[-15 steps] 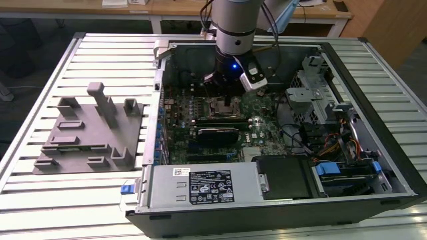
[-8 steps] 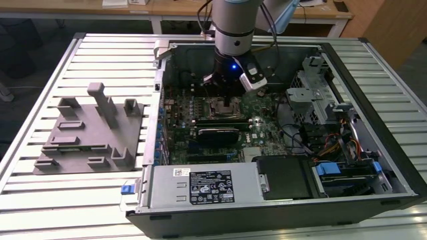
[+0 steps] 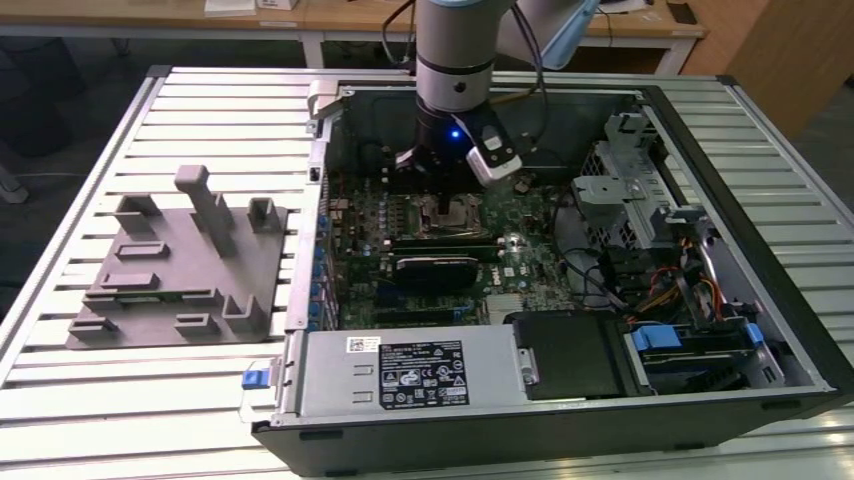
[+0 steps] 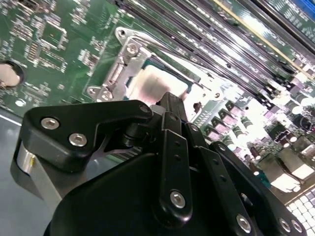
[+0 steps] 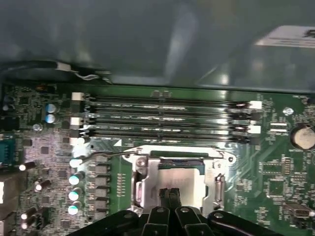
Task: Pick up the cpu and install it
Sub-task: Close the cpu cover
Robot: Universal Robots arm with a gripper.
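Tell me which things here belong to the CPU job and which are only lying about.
For the job:
cpu, lying inside the socket frame
metal socket frame
claw, right over the cpu

Lying about:
grey plastic fixture
memory slots
coin battery
power supply

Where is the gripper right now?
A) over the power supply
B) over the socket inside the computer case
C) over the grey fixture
B: in the exterior view the gripper hangs over the socket inside the case, and the first wrist view shows the cpu close beneath it.
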